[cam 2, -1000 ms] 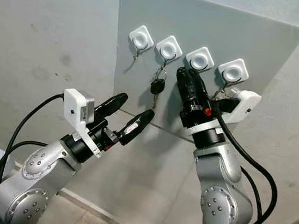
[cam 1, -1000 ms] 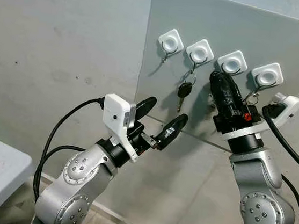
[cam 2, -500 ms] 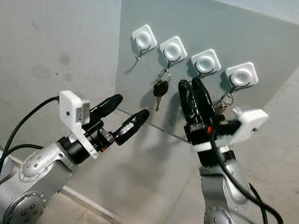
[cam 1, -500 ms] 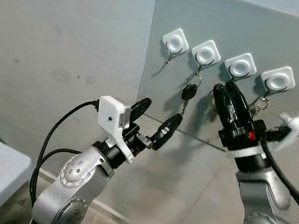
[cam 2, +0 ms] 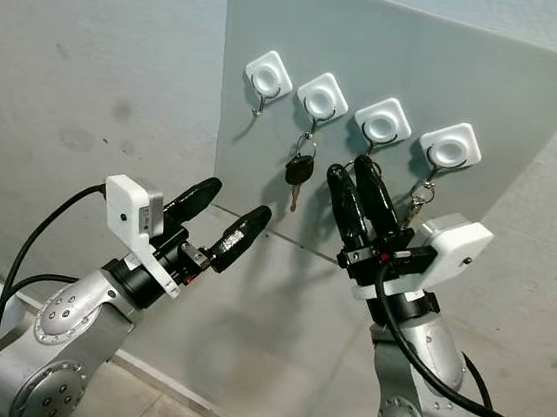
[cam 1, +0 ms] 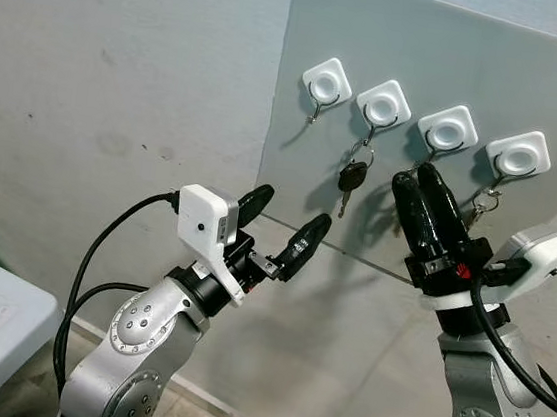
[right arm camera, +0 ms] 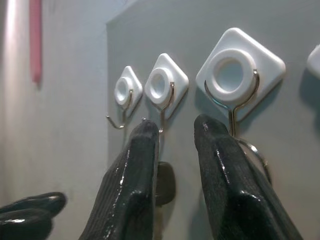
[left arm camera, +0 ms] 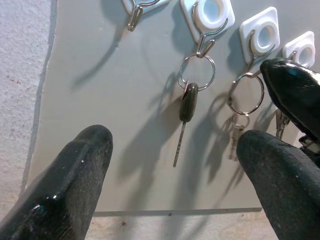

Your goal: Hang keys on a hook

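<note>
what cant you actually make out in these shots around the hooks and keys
- Key on the third hook: in the left eye view the right end effector covers it; the left wrist view shows its ring but the key below is faint.
- Key on the fourth hook: small, partly behind the right end effector.
- Black key in the right wrist view: mostly hidden between the fingers.

Grey board [cam 1: 534, 87] with four white hooks, black key [cam 1: 349, 178] hanging, both claws parted below
</note>
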### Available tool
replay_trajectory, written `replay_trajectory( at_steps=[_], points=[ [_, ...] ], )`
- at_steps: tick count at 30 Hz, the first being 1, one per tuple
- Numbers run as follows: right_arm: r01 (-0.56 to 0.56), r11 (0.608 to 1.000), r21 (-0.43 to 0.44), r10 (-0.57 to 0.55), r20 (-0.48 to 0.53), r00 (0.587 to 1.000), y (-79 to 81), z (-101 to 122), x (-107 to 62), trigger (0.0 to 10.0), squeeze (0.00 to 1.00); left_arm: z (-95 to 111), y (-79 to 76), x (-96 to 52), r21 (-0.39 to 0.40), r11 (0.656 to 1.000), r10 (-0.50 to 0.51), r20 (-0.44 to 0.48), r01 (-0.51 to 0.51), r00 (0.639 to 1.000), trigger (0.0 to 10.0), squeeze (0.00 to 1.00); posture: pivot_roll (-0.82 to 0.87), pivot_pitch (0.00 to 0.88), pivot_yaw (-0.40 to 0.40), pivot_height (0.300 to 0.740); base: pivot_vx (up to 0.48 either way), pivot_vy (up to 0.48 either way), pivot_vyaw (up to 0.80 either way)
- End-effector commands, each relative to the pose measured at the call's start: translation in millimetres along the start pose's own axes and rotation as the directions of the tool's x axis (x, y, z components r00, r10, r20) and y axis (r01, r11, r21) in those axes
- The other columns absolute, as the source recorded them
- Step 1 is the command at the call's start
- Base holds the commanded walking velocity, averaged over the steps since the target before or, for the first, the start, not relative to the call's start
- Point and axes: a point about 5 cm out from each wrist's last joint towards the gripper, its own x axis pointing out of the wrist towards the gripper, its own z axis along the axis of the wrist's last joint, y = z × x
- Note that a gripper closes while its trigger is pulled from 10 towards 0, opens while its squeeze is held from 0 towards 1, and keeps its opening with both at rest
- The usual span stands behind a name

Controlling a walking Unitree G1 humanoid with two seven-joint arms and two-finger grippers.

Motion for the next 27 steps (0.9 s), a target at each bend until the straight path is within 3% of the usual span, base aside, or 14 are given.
replay_trajectory(
  at_steps=[1, 4, 13, 22, 27],
  points=[
    [0.068, 0.997, -0.042, -0.070, -0.045, 0.997, -7.7, -10, -3.5, 10.0, 0.00, -2, -1.5, 0.4, -0.007, 1.000, -0.002, -0.004, 0.002, 1.000, 10.0, 0.00, 0.01, 0.006, -0.050, 0.740, 0.000, 0.000, 0.00],
    [0.127, 0.986, -0.109, -0.124, 0.029, 0.992, -11.2, -3, 2.4, 10.0, 0.00, -3, -1.7, 0.4, -0.009, 1.000, -0.002, -0.002, 0.002, 1.000, 10.0, 0.00, 0.01, 0.006, -0.050, 0.740, 0.000, 0.000, 0.00],
    [0.138, 0.987, -0.086, -0.128, 0.117, 0.985, -6.7, 7, 11.5, 10.0, 0.00, -3, -3.3, -0.3, -0.015, 1.000, 0.000, -0.002, 0.000, 1.000, 10.0, 0.00, 0.02, 0.014, -0.051, 0.740, 0.000, 0.000, 0.00],
    [0.160, 0.985, -0.063, -0.148, 0.167, 0.975, -10.8, 21, 18.7, 10.0, 0.00, -4, -3.2, -1.0, -0.019, 1.000, 0.007, -0.005, -0.007, 1.000, 10.0, 0.00, 0.02, 0.018, -0.050, 0.740, 0.000, 0.000, 0.00],
    [0.125, 0.990, -0.070, -0.116, 0.114, 0.987, -6.1, 10, 11.9, 10.0, 0.00, -4, -3.9, -1.3, -0.019, 1.000, 0.004, -0.005, -0.004, 1.000, 10.0, 0.00, 0.01, 0.022, -0.049, 0.740, 0.000, 0.000, 0.00]
  ],
)
